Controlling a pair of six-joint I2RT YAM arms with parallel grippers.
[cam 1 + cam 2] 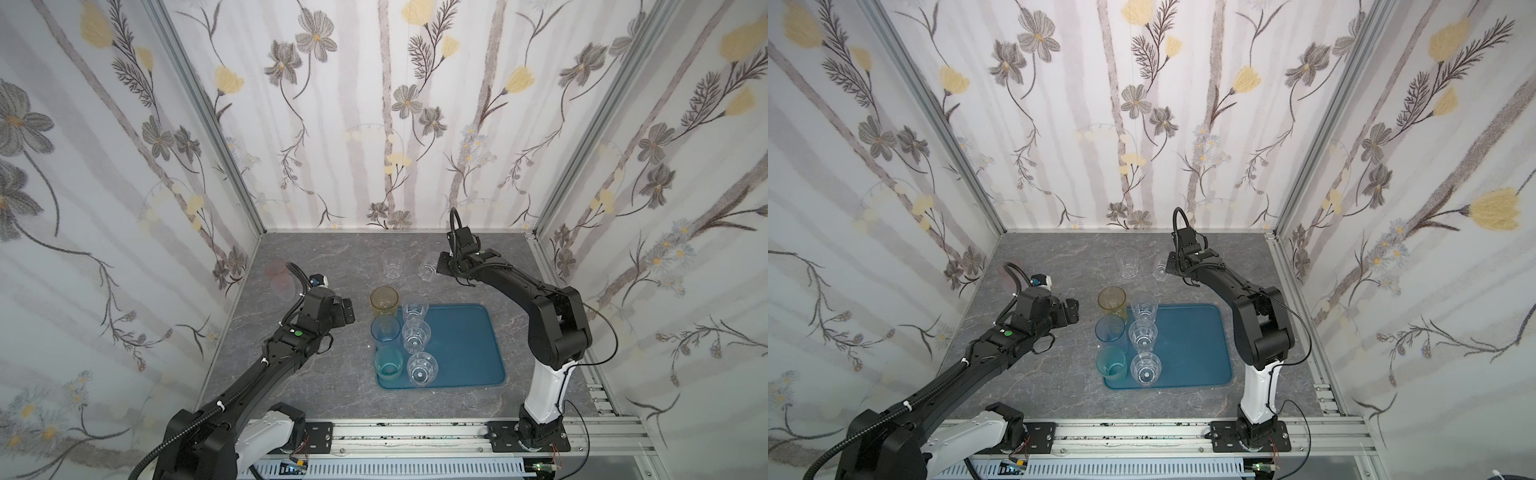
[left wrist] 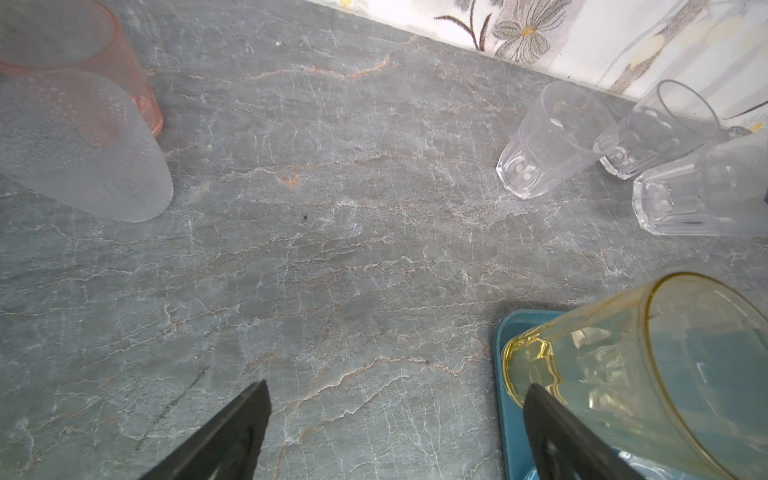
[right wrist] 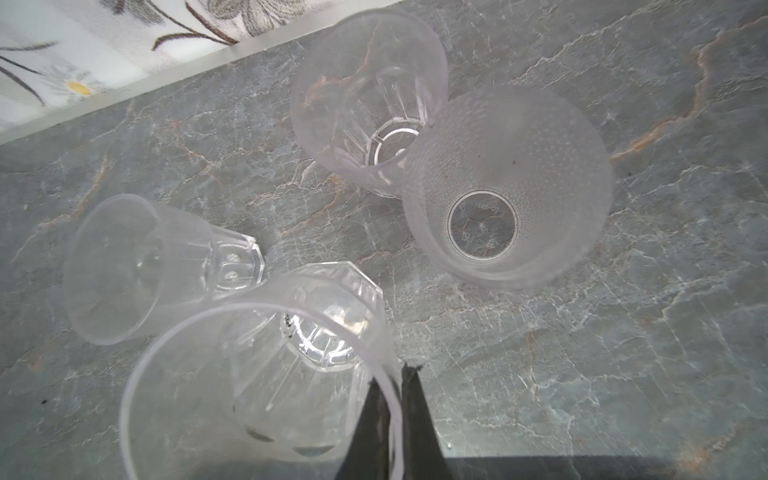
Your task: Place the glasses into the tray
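Six glasses (image 1: 415, 332) sit in the tray (image 1: 461, 345) by my gaping left end effector (image 2: 397, 388). My right end effector (image 3: 395, 376) pinches a clear glass (image 3: 257, 374) by its rim; five more wait.

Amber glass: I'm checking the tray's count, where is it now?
In both top views the amber glass stands at the tray's far left corner, just behind the light blue glass.

Six glasses (image 1: 415, 336) stand along the tray's (image 1: 461, 345) left side.

A grey marbled counter (image 1: 332, 395) is lying between walls (image 1: 374, 124) wearing grey and yellow flower patterns, with a metal rail (image 1: 415, 432) running along its front edge.
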